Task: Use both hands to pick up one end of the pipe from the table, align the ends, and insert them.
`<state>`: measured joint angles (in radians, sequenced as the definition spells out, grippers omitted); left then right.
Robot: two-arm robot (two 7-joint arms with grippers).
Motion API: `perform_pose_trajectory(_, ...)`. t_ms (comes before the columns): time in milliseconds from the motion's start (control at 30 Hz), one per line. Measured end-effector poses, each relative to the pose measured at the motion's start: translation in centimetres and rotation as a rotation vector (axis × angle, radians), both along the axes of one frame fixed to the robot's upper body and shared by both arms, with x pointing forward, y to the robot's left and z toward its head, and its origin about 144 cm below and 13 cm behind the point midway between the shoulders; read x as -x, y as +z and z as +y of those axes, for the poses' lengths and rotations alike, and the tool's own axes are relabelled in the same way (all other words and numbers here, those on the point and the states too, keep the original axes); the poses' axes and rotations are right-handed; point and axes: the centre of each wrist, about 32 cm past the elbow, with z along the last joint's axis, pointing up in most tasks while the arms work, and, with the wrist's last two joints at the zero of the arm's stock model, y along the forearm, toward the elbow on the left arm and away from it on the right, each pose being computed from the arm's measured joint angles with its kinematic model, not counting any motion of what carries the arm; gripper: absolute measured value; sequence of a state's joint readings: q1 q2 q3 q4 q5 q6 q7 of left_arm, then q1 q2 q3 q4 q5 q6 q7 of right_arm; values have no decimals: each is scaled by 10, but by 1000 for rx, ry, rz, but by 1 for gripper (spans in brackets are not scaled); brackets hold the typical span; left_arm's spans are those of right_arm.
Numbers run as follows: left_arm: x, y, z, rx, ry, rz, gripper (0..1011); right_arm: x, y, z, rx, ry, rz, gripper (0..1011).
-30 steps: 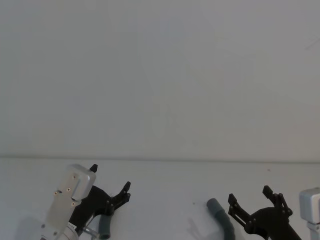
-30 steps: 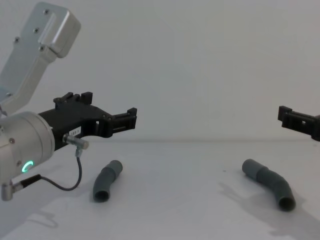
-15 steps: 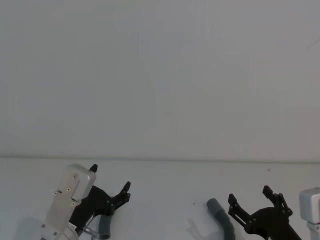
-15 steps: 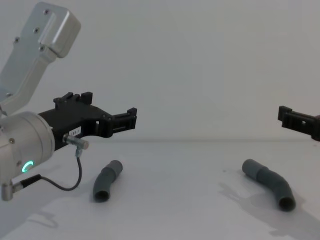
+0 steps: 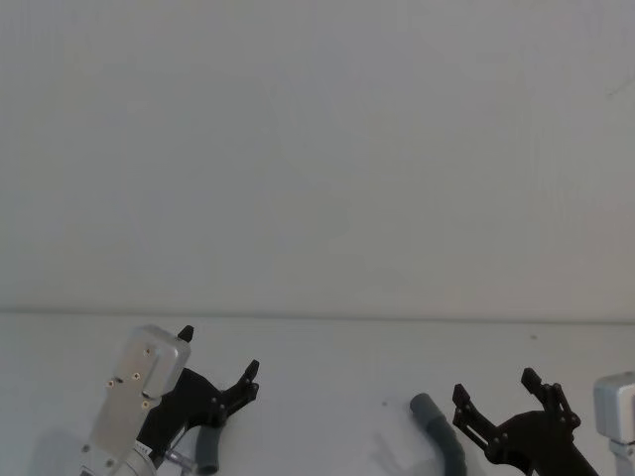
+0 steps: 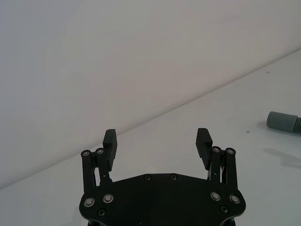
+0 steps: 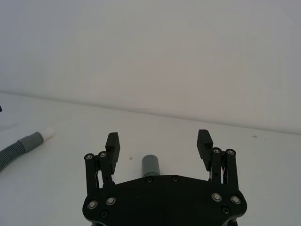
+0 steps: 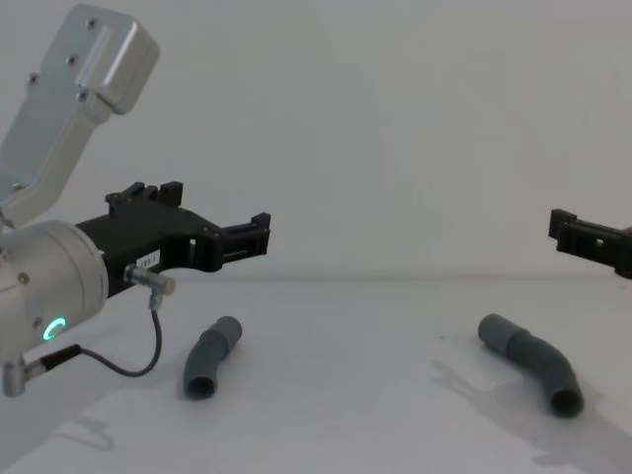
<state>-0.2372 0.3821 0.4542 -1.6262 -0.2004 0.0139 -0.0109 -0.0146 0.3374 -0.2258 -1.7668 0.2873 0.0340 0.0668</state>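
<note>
Two bent grey pipes lie on the white surface (image 8: 346, 405), well apart from each other. The left pipe (image 8: 209, 357) lies on the robot's left side. The right pipe (image 8: 530, 359) lies on its right side. Both lie flat, and nothing is touching them.

The left end effector (image 6: 156, 139) hangs in the air above the left pipe. Its two black fingers are wide apart and hold nothing. A small white label sits on its side, and a thin black cable hangs down from the silver arm behind it.

The right end effector (image 7: 158, 139) hangs in the air over the right pipe. Its fingers are wide apart too, with nothing between them to grip. From the right wrist, the grey cuff (image 7: 151, 165) of the right pipe shows in the gap between the fingers, but it lies down on the surface and does not touch them. Farther off in that view is the left pipe, and it has a short white stub (image 7: 47, 133) sticking out past its grey cuff.

Behind the surface stands a plain pale wall (image 8: 395, 118).
</note>
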Motion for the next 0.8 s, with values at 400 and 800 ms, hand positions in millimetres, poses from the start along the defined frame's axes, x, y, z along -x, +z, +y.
perform_pose_trajectory(400, 0, 0, 0, 0, 0, 0, 1001, 0, 0, 0, 0, 0, 0, 1001)
perform_pose_trajectory(800, 0, 0, 0, 0, 0, 0, 1001, 0, 0, 0, 0, 0, 0, 1001)
